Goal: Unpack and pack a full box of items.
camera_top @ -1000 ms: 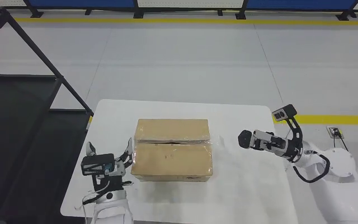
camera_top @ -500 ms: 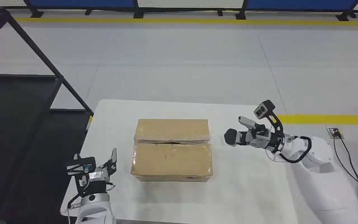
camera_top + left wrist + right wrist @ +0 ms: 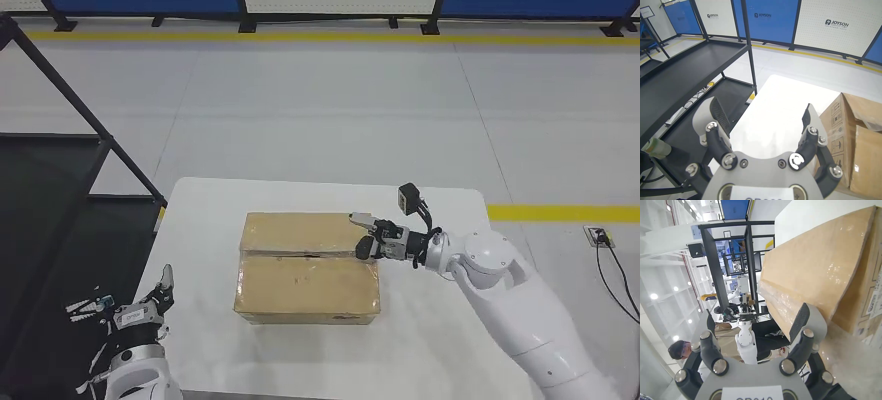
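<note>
A cardboard box [image 3: 308,270] sits on the white table [image 3: 430,330] beside a black rack [image 3: 696,62]. The right claw [image 3: 755,315] gapes at its lid; the left claw [image 3: 761,109] gapes, empty.

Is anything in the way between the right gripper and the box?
Nothing visible. The open right gripper is at the right end of the box, one finger by the edge of its top flap.

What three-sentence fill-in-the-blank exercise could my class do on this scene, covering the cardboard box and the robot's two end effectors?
1. The cardboard box stands on a table whose colour is ____.
2. The right end effector, at the box's top, has its fingers ____.
3. The left end effector, apart from the box, holds ____.
Missing words: white; open; nothing.
</note>
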Robot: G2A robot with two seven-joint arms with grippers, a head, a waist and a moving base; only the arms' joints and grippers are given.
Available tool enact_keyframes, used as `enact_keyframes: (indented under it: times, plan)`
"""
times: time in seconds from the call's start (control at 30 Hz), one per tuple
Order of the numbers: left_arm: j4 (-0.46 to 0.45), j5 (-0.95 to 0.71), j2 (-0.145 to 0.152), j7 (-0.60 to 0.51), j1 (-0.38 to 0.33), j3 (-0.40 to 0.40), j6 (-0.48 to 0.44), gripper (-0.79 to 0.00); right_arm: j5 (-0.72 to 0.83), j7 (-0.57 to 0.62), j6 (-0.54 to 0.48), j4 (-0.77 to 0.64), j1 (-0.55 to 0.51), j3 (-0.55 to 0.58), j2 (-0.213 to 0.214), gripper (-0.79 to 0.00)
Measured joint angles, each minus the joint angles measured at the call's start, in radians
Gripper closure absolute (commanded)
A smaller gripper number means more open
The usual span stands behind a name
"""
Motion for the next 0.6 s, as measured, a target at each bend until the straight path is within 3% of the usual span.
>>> enact_keyframes:
  times: [0.27, 0.6]
  plan:
    - [-0.003, 0.007, 0.002, 0.004, -0.002, 0.005, -0.002, -0.785, -0.057, 0.02, -0.013, 0.044, 0.027, -0.059, -0.02, -0.785]
    - [0.002, 0.011, 0.003, 0.009, 0.003, 0.009, 0.006, -0.785, 0.0, 0.017, -0.096, 0.125, 0.067, -0.111, -0.061, -0.785]
